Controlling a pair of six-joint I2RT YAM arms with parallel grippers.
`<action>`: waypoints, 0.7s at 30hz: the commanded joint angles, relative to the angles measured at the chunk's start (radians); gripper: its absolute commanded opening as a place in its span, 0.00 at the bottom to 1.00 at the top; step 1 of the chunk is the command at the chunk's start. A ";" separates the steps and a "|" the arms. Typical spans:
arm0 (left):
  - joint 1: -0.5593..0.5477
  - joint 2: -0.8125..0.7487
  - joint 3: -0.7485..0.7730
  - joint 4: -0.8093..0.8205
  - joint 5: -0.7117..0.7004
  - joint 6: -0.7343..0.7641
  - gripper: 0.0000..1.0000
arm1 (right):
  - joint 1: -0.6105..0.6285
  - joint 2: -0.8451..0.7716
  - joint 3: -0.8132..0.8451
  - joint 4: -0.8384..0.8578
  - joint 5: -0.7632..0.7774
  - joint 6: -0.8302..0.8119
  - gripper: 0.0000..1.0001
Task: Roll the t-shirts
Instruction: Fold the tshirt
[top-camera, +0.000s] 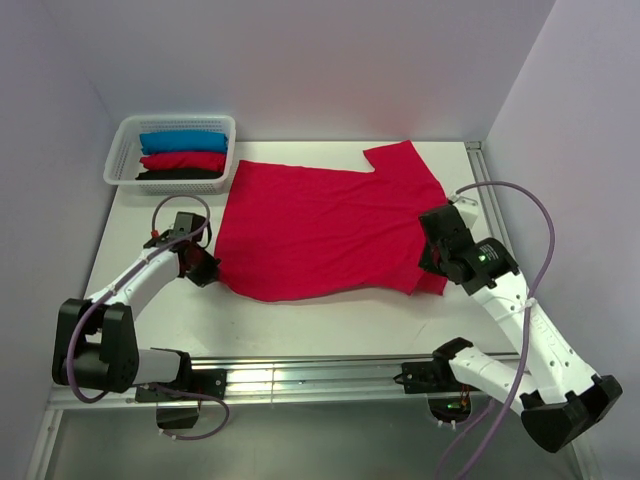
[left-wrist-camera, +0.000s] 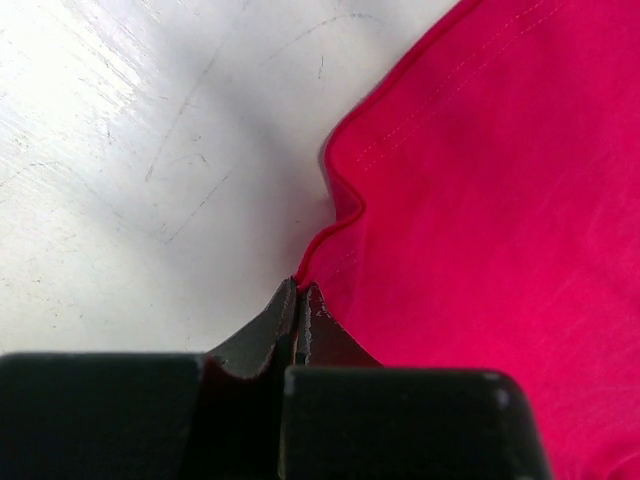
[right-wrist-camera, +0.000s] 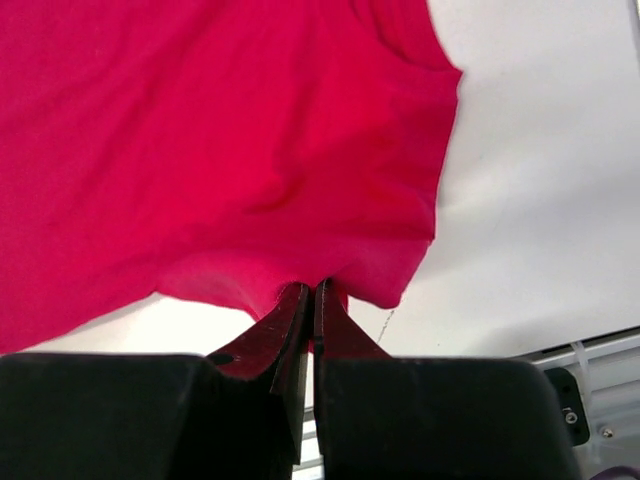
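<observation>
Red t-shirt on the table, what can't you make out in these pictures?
Top view: red t-shirt, near right corner covered by the right gripper.
Left wrist view: whether the shut left gripper pinches the hem; its fingers hide the contact.
Top view: basket wall hides the bundles' lower parts.

White mesh basket far left, white table, metal front rail
</observation>
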 joint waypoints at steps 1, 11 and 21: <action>0.023 0.011 0.045 -0.018 0.033 -0.006 0.00 | -0.048 0.018 0.043 0.052 0.010 -0.057 0.00; 0.052 0.020 0.080 -0.031 0.079 0.011 0.00 | -0.130 0.076 0.078 0.096 -0.046 -0.064 0.00; 0.073 0.023 0.105 -0.037 0.085 0.027 0.01 | -0.190 0.144 0.135 0.110 -0.032 -0.068 0.00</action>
